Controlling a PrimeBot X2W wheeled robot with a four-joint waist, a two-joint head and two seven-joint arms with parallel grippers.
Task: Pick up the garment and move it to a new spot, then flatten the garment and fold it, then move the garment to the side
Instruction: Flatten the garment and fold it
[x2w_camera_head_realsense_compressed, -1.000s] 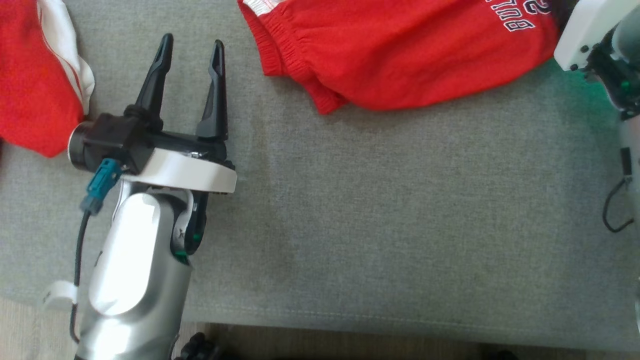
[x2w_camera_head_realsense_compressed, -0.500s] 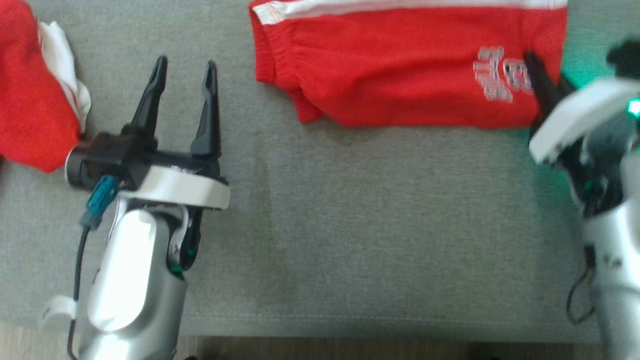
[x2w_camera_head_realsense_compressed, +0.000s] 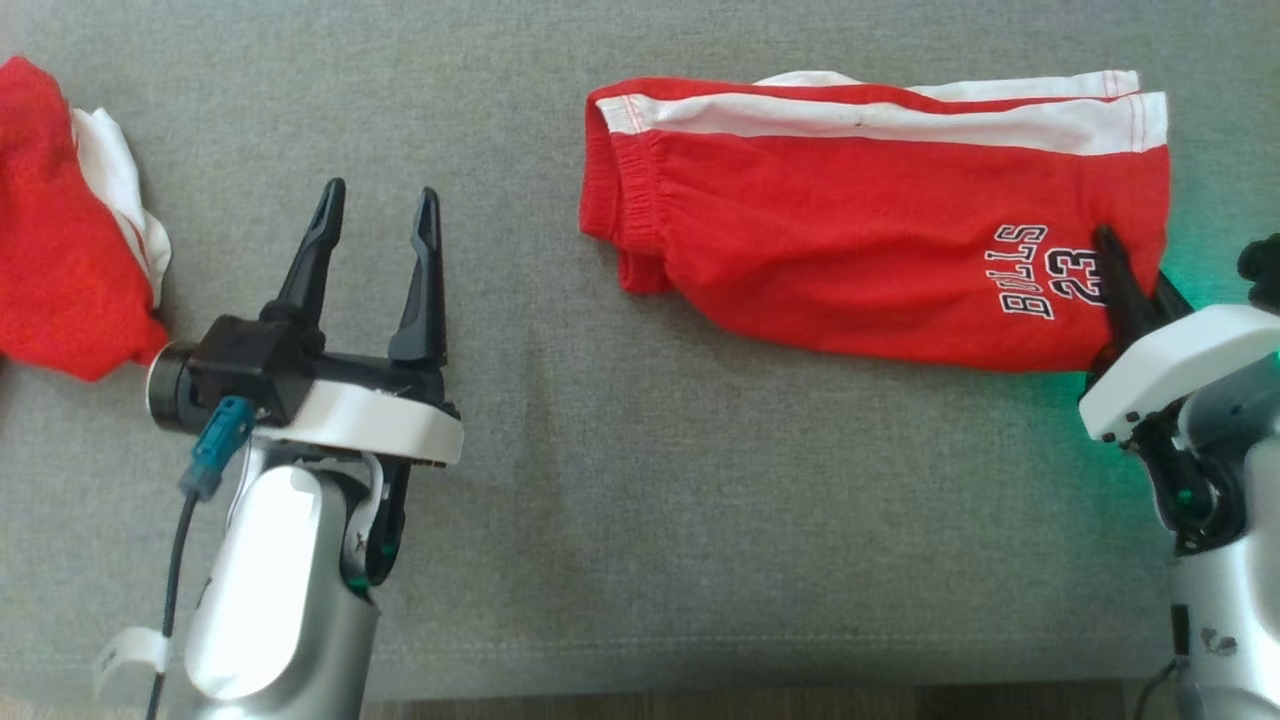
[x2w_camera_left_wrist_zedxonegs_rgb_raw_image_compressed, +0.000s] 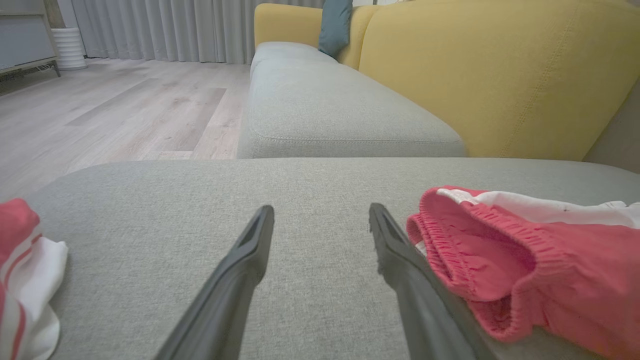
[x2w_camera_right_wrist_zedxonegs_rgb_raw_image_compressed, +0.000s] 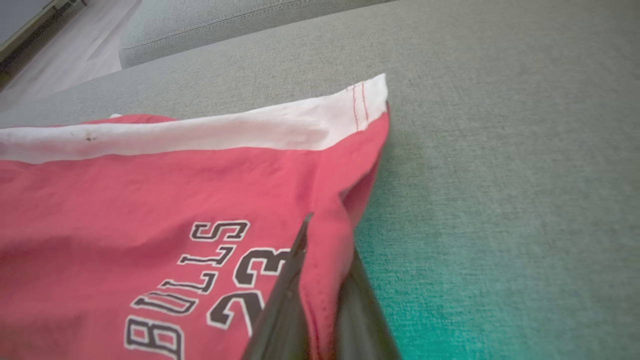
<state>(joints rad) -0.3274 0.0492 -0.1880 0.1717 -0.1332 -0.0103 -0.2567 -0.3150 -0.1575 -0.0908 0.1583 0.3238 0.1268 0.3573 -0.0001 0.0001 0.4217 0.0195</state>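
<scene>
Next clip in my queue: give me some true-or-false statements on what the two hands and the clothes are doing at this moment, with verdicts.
1. The right hand is shut on the edge of the red shorts. True.
2. The left hand grips the shorts' waistband. False: it is open and empty, apart from the shorts.
3. The print on the shorts reads BULLS 23. True.
4. The shorts lie on a wooden floor. False: they lie on the grey cushion.
5. A second red-and-white garment lies to the left of the left hand. True.
</scene>
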